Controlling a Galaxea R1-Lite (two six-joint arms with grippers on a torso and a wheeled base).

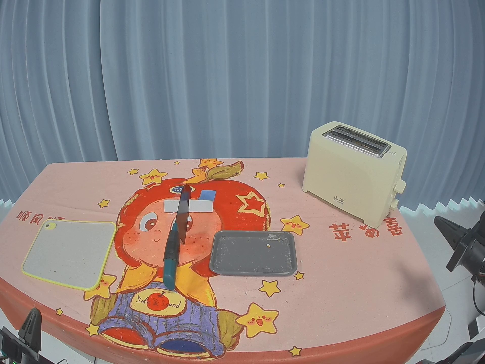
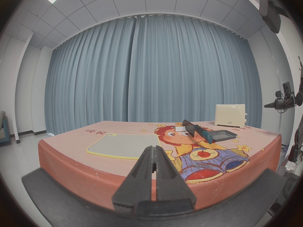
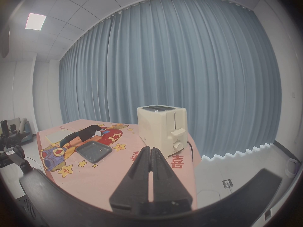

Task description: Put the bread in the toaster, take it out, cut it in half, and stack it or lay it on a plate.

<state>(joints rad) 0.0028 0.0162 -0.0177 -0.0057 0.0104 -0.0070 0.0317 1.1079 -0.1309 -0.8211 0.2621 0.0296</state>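
Both your claws are pressed together on nothing. The left gripper [image 2: 154,148] sits off the table's [image 1: 353,289] 7 o'clock edge, near the cutting board [image 1: 68,254] at 9. The right gripper [image 3: 151,149] sits off the 3 o'clock side, facing the toaster [image 1: 353,173] at 2. The knife [image 1: 174,243] lies mid-table, blade toward 12, with the grey tray [image 1: 242,256] just beside it at 3. The right wrist view gives you the toaster's lever [image 3: 178,133] and dial [image 3: 177,145]; the head view gives you its top slots [image 1: 356,141].
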